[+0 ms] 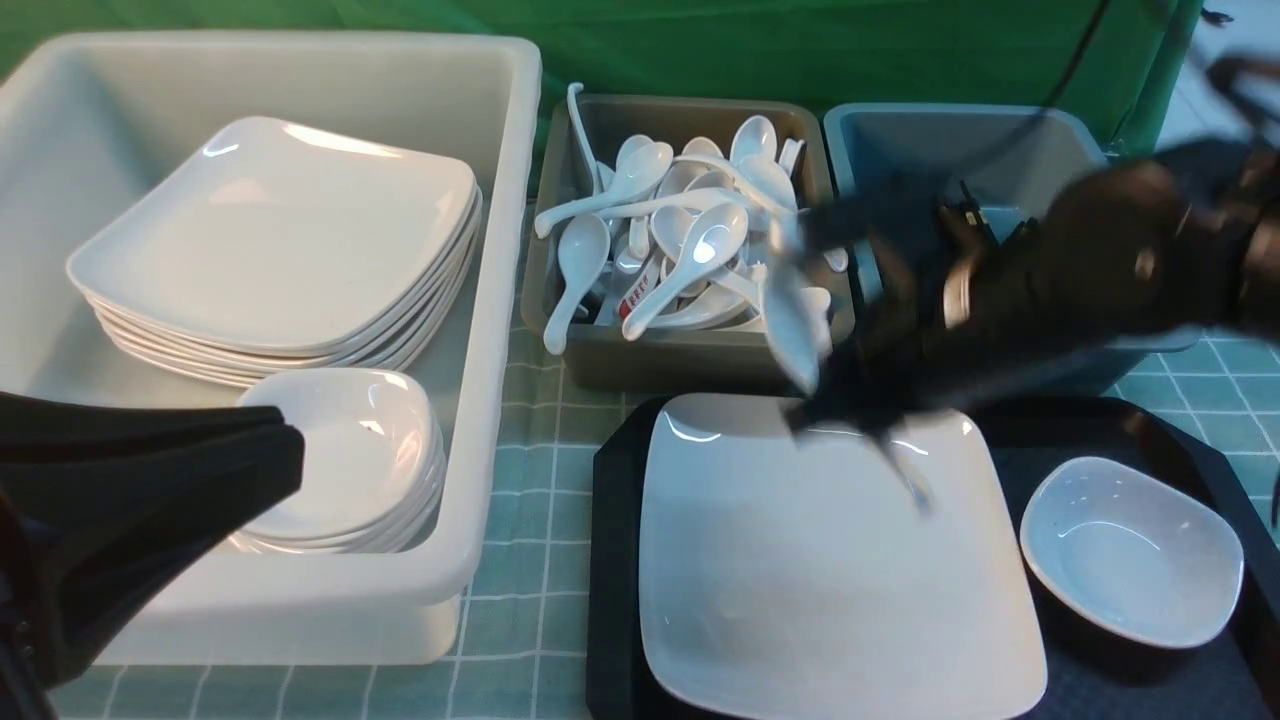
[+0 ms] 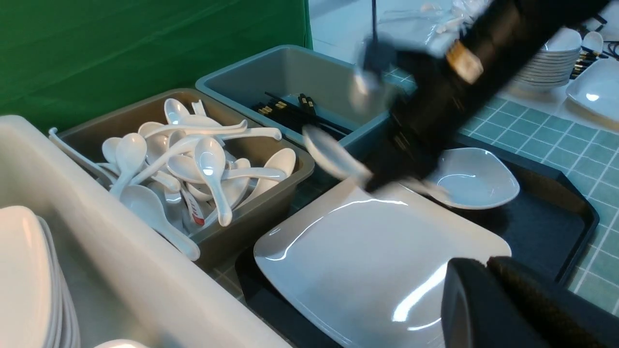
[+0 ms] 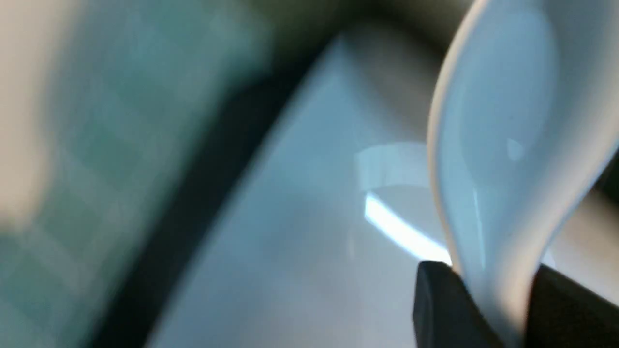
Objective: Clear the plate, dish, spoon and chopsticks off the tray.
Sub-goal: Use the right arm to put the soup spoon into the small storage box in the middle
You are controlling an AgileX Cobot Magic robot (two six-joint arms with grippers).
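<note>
Spoon point(image 3: 503, 159) found in the grasp of the right gripper point(image 3: 491, 295): we see its handle pinched between the two black fingers, with the bowl pointing away from the wrist. In the front view it hangs, blurred, above the far edge of the plate point(image 1: 800, 580), just in front of the brown bin point(image 1: 690, 370) heaped with white spoons. We note the plate lying on the tray point(image 1: 612, 560), and the dish point(image 1: 1130, 550) just beside it on the tray's right part. The left gripper point(image 1: 285, 455) sits at the near side of the white tub point(image 1: 500, 300), jaws pressed together.
</note>
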